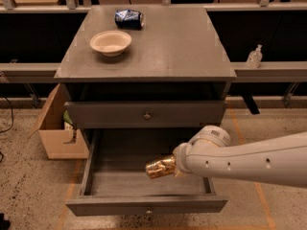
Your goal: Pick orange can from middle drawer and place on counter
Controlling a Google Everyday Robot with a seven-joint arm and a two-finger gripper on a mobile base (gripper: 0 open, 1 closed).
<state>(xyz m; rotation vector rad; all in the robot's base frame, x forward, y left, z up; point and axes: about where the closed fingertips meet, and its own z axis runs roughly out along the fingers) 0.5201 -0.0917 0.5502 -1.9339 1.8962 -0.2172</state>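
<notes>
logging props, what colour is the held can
Copper-orange, camera view; gripper holds the orange can over the middle drawer.

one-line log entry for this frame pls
phase: pick | pincer: shut on orange can, over open middle drawer | counter: bowl, crushed blue can; orange can not yet placed

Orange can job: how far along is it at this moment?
Done: middle drawer is open. In hand: the pincer, over the drawer, appears to hold the orange can sideways. Left: lift it onto the counter and release.
</notes>
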